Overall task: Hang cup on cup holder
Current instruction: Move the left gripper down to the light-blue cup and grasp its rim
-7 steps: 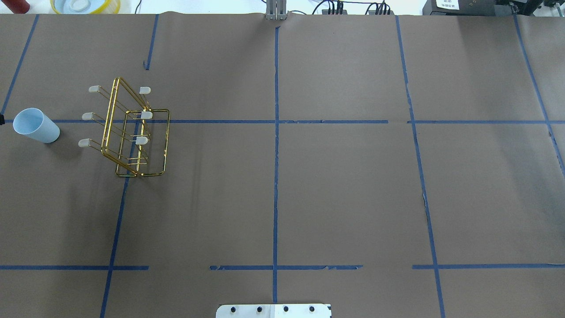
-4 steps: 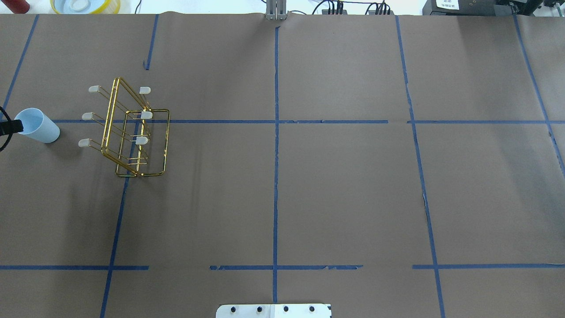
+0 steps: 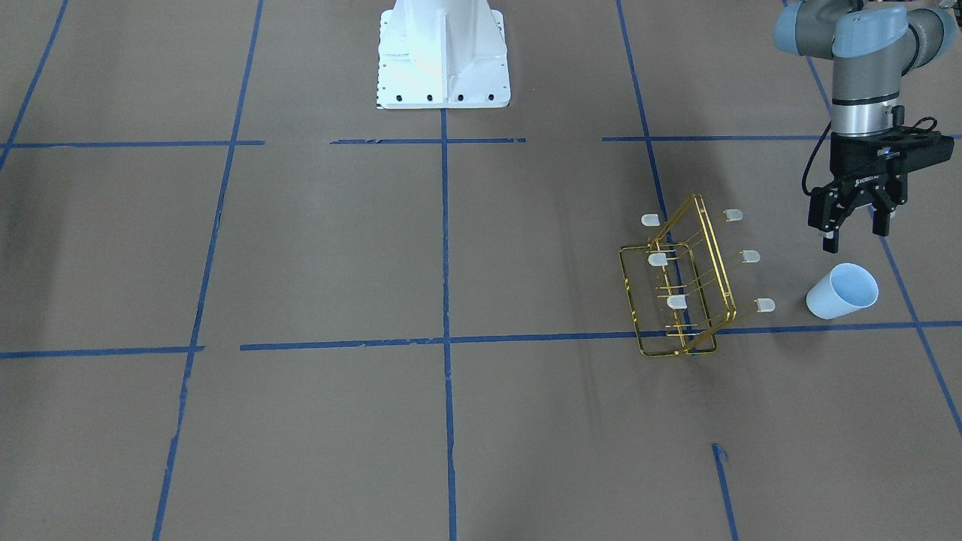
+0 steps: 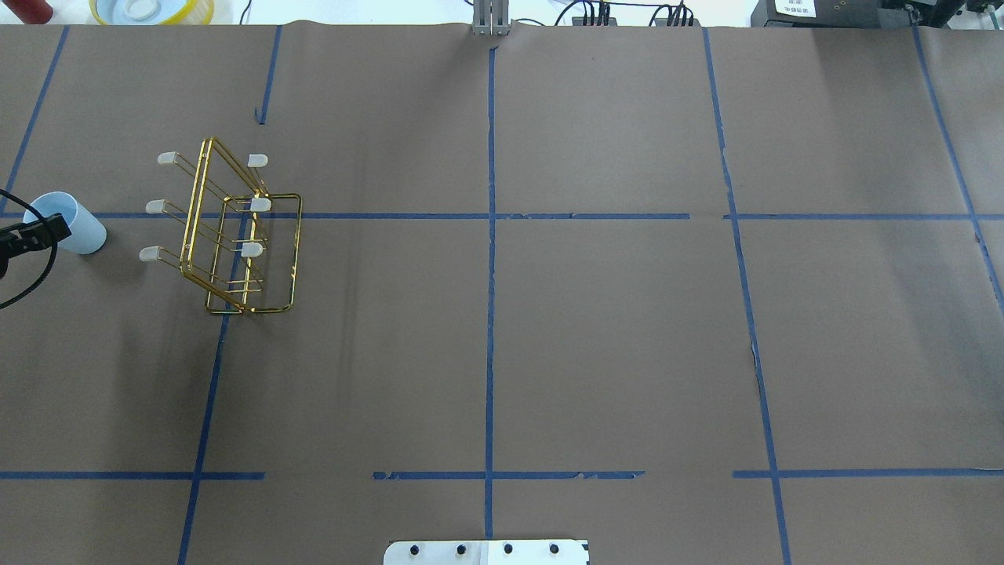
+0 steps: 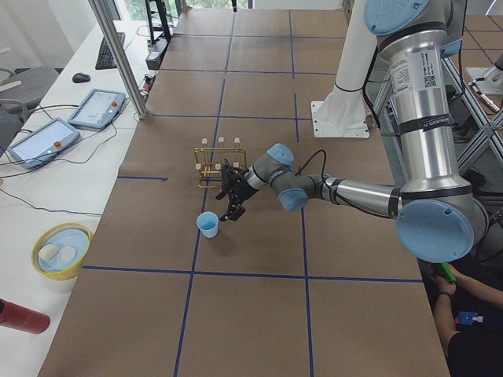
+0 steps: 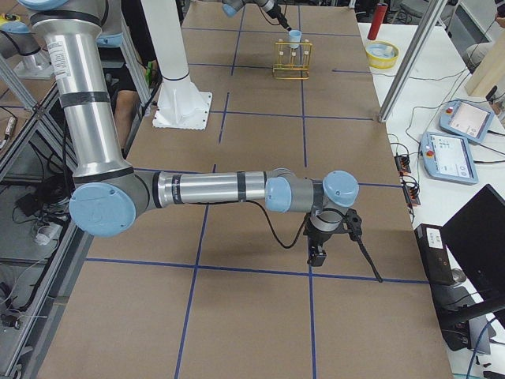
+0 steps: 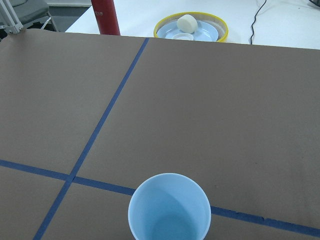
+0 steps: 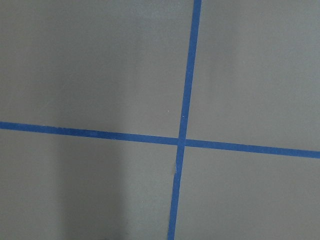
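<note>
Bright, even light from overhead fills every view, and the brown paper-covered table [image 4: 612, 337] shows no hard glare. Shadows are soft. In the overhead view the small pale blue plastic cup [image 4: 85, 232] throws a faint smudge toward 4 o'clock. In the front-facing view the gold wire rack [image 3: 676, 301] casts dim streaks toward 7 o'clock, and the white metal robot base [image 3: 442, 52] is washed out at 12 o'clock. The right wrist view is dimmer at 7 o'clock. Focus is sharp throughout.

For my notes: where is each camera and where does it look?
Front-facing: across the table, facing robot's base; left gripper.
Overhead: behind robot, looking forward-down; left gripper.
Exterior left: table's left end; left arm near.
Exterior right: table's right end; right gripper near.
Left wrist: into the cup; no body.
Right wrist: at table; no body.
Shared: cup holder, front-facing and overhead.
</note>
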You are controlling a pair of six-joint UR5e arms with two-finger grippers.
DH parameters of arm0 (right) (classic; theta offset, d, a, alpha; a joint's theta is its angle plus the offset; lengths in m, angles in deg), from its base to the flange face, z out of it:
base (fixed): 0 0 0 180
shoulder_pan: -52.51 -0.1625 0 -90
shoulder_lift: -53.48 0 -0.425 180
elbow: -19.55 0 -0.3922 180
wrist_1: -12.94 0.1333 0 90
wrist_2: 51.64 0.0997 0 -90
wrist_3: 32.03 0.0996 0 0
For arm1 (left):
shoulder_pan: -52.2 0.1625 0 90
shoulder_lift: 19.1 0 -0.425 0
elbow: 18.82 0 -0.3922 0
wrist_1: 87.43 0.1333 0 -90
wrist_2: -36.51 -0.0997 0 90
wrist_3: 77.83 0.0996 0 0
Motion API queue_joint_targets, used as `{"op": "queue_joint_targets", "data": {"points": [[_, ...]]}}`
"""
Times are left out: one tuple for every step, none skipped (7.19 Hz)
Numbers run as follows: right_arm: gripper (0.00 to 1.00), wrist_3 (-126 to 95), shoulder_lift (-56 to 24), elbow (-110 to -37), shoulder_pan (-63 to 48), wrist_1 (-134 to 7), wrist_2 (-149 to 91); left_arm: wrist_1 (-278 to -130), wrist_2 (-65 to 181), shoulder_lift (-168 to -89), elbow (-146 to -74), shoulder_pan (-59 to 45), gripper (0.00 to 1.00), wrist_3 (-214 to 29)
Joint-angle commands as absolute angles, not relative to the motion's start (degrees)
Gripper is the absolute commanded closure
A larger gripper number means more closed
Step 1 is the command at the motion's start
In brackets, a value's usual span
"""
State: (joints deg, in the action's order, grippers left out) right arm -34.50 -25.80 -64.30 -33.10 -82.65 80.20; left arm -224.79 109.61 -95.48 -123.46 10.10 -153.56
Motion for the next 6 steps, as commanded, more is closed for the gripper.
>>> {"op": "queue_joint_targets", "data": {"points": [[0.0,-34.49,-25.8,-64.29,-33.01,-82.69,80.2,-226.82,104.9,-95.48,-120.78,14.64,0.0,-160.77],[0.0,-34.49,-25.8,-64.29,-33.1,-82.69,80.2,-226.56,103.85,-95.56,-119.99,16.5,0.0,-164.63],[0.0,-34.49,-25.8,-64.29,-33.1,-82.69,80.2,-226.65,98.44,-95.91,-117.81,19.13,0.0,-167.28],[0.0,-34.49,-25.8,-64.29,-33.1,-82.69,80.2,-226.56,96.56,-96.26,-117.0,19.76,0.0,-168.96],[0.0,-34.49,-25.8,-64.29,-33.1,-82.69,80.2,-226.47,91.84,-96.27,-116.91,20.55,0.0,-170.19],[0.0,-34.49,-25.8,-64.29,-33.01,-82.69,80.2,-226.38,88.66,-96.27,-116.82,20.82,0.0,-170.29]]}}
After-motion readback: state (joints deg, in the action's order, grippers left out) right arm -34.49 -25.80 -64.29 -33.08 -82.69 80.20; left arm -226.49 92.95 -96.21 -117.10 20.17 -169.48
